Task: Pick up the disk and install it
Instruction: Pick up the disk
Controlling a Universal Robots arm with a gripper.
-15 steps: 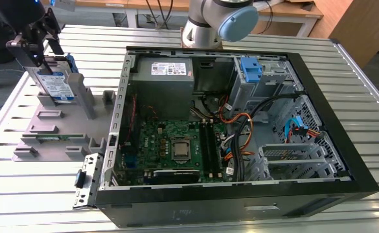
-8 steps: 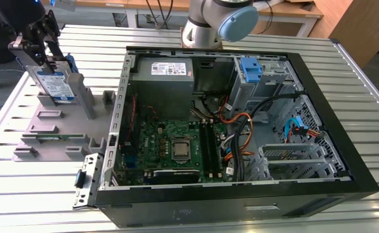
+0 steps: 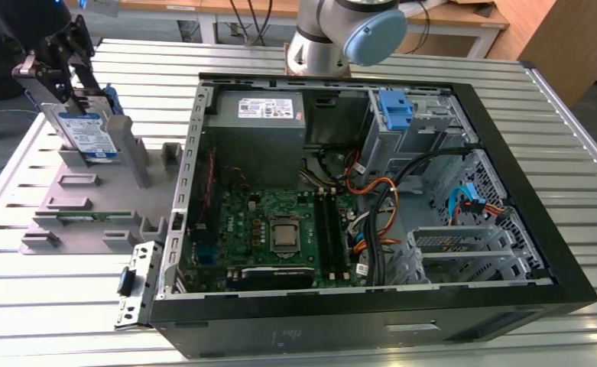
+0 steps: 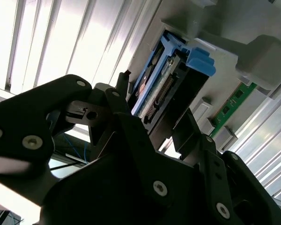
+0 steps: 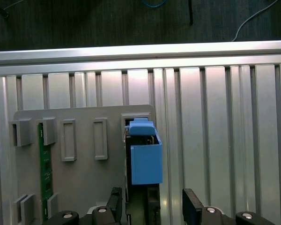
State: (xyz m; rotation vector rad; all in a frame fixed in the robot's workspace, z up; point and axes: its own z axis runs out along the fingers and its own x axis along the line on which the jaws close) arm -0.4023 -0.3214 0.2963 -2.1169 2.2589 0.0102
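Ribbed aluminium table (image 3: 63, 325) fills the scene, with desks and flooring beyond it. At the exterior view's left a grey fixture tray (image 3: 74, 200) lies on the table. The disk (image 3: 84, 134) stands upright in one of its slots, white-and-blue label showing. A green memory stick (image 3: 89, 216) lies in a slot nearer the camera.

The gripper (image 5: 153, 202) hangs directly over the disk's upper edge. In the first wrist view its two fingers (image 5: 192, 205) stand apart, one on each side of the disk's blue side rail. The gap between them is wider than the disk, so the pincer is spread and has hold of nothing.

Further right sits an open computer case (image 3: 380, 310), lying on its side. Inside are a grey power-supply box (image 3: 257, 115), a green motherboard (image 3: 267, 225) and bundled cables. Further right again, an upright blue latch (image 3: 398, 108) stands in the drive cage.

The step in hand appears to be the grasp. It would go best with the disk centred between the fingers. They should also be low enough to bear on its flat faces, closing squarely so it does not twist in the slot.

Whether either finger already touches the disk cannot be told. The slot hides the disk's lower part, and the arm is cut off at the exterior view's top edge.
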